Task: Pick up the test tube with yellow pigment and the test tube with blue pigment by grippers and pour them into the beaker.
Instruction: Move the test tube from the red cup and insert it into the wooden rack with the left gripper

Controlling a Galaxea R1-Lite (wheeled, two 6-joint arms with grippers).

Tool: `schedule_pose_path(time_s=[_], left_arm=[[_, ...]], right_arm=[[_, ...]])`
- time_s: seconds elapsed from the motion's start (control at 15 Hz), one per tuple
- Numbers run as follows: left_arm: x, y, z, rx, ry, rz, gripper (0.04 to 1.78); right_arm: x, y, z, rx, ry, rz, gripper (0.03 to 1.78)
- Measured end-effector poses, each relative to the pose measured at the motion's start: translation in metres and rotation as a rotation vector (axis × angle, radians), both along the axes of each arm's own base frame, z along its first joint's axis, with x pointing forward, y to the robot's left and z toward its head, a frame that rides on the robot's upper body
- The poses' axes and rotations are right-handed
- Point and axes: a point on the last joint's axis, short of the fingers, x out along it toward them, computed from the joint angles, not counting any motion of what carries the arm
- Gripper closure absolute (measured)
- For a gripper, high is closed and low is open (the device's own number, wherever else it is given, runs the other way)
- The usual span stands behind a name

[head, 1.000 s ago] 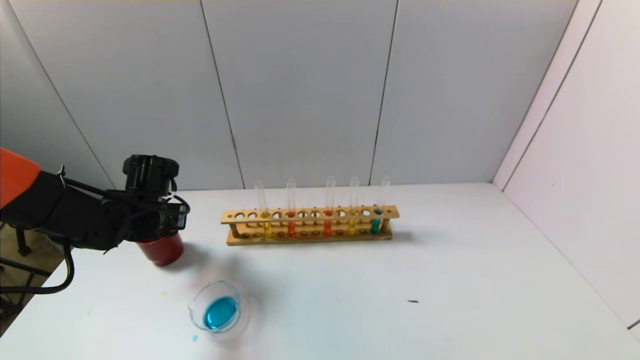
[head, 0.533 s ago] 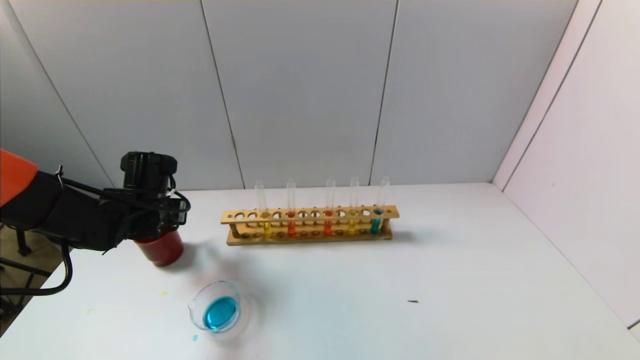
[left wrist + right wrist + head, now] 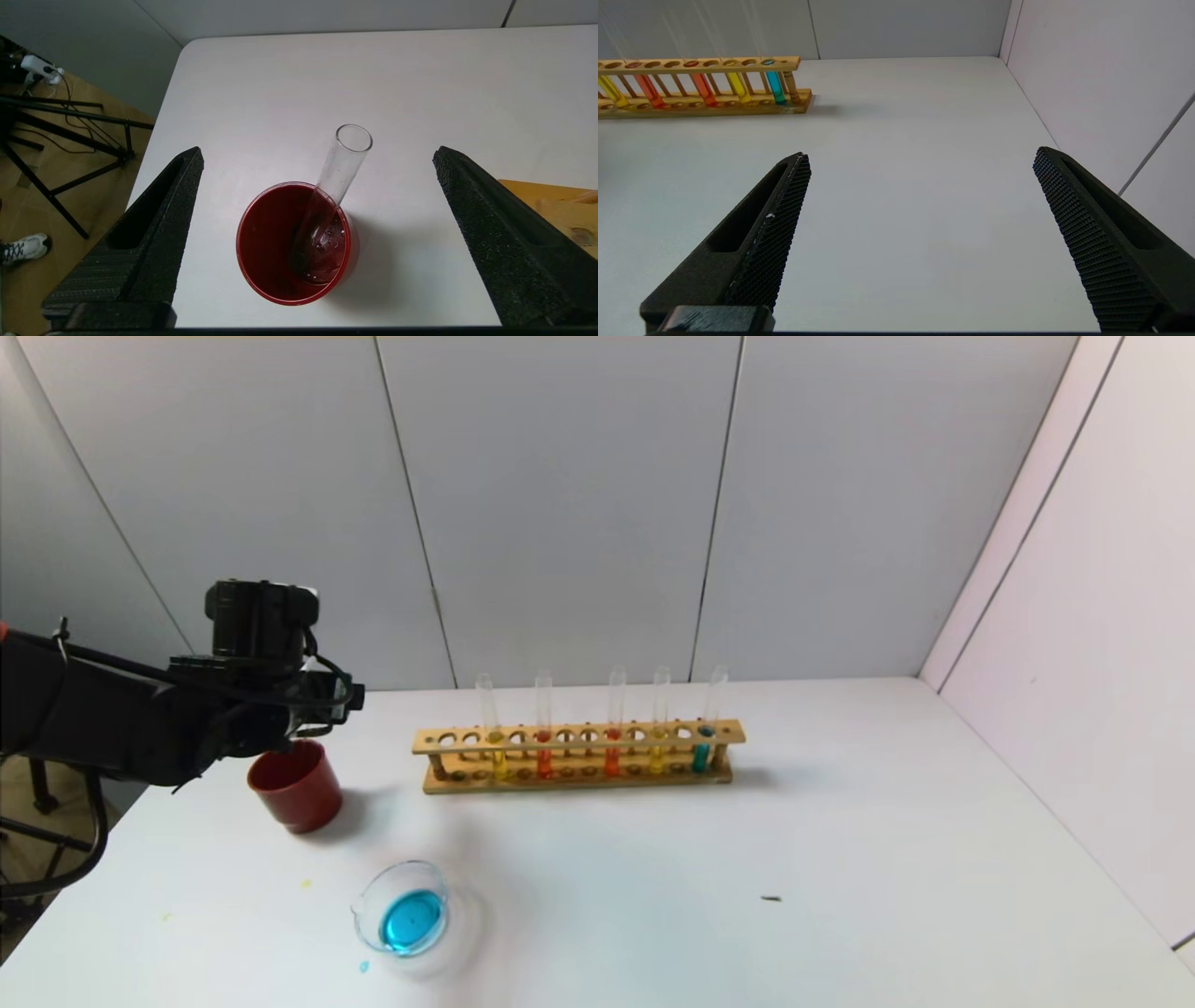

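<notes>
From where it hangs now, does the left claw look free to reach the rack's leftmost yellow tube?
Probably yes. The left claw hangs open above the red cup, and bare table separates it from the yellow tube, upright at the rack's near end.

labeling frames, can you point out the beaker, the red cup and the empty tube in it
beaker [image 3: 403, 947], head view, on its near glass rim.
red cup [image 3: 261, 275], left wrist view, on its inner wall.
empty test tube [image 3: 343, 161], left wrist view, on its upper glass wall below the mouth.
</notes>
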Motion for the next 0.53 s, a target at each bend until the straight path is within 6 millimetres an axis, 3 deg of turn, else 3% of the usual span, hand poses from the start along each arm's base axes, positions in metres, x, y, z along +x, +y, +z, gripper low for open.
schedule_pose_path(time_s=[0.27, 0.53], left_arm=[[-0.023, -0.011, 0.024, 0.006, -0.055, -0.043, 0.07], [-0.056, -0.03, 0.031, -0.05, -0.09, -0.095, 0.07]], right_arm=[[0.0, 0.0, 0.0, 0.0, 0.0, 0.0, 0.07], [0.0, 0.0, 0.0, 0.0, 0.0, 0.0, 0.07]])
